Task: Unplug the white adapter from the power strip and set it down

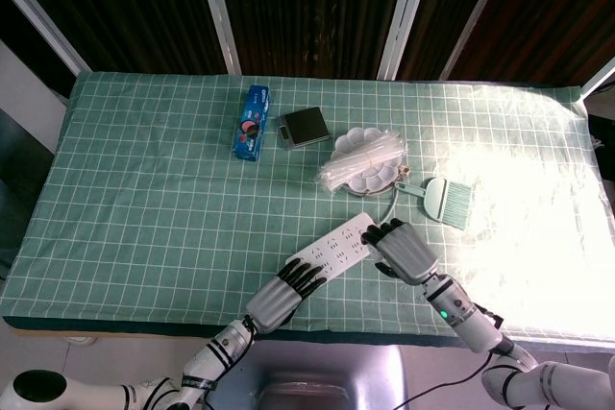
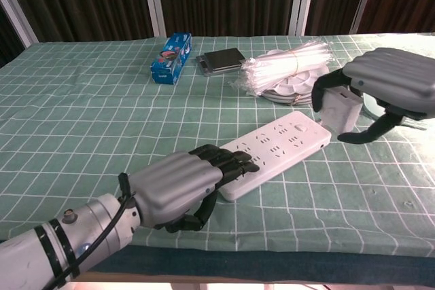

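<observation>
Gripping the adapter (image 2: 338, 110), clear of the strip (image 2: 275, 153), with right hand (image 2: 387, 86) at frame right. Pressing left hand (image 2: 178, 188), fingers together, flat on strip's near end. Probably handling as light, rigid, smooth plastic; gripping its flat sides looking safest.

Your left hand (image 2: 183, 185) lies palm-down, fingers pressed flat; your right hand (image 2: 387, 89) hovers raised, fingers curled around its load

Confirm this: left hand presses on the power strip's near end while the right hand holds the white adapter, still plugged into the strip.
Not plugged in. In the chest view the right hand holds the white adapter lifted clear of the power strip; the left hand does press the near end.
</observation>
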Available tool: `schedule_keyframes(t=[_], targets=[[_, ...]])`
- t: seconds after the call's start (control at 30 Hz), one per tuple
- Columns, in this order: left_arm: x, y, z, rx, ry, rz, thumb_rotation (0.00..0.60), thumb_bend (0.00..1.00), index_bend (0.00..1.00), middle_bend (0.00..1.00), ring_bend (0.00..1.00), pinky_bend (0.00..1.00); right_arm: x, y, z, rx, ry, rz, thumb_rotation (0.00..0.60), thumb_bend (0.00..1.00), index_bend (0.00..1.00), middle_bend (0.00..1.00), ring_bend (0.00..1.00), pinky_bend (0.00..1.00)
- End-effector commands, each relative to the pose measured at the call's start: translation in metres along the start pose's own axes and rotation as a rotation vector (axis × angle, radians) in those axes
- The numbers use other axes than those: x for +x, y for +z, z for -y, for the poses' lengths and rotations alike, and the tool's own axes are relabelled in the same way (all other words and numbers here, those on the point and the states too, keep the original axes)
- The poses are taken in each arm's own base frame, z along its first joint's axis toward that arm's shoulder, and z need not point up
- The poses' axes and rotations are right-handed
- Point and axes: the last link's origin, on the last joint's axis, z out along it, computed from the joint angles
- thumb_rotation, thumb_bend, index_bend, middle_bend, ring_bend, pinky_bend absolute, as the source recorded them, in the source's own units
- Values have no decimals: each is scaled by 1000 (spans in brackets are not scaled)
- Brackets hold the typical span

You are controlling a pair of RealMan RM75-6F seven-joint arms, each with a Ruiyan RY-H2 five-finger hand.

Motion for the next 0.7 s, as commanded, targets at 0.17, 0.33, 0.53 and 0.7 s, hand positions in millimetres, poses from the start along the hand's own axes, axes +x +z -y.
schedule_keyframes(t=[0.17,0.33,0.53,0.7], targets=[[9,-5,6,10,-12,-24,600,896,0,0,0,48,-18,-51,-35,-43,-210,209,600,467,831,613,571,613],[13,-7,11,24,-12,-33,600,875,0,0,0,48,-34,-56,-43,-53,-305,321,600,467,759,613,541,612],[20,-11,20,47,-11,-61,600,726,0,0,0,49,-39,-54,-47,-70,-362,384,600,437,271,335,304,437],[25,-16,27,60,-9,-82,600,657,0,0,0,51,-32,-58,-46,-70,-338,408,600,304,0,111,93,264]])
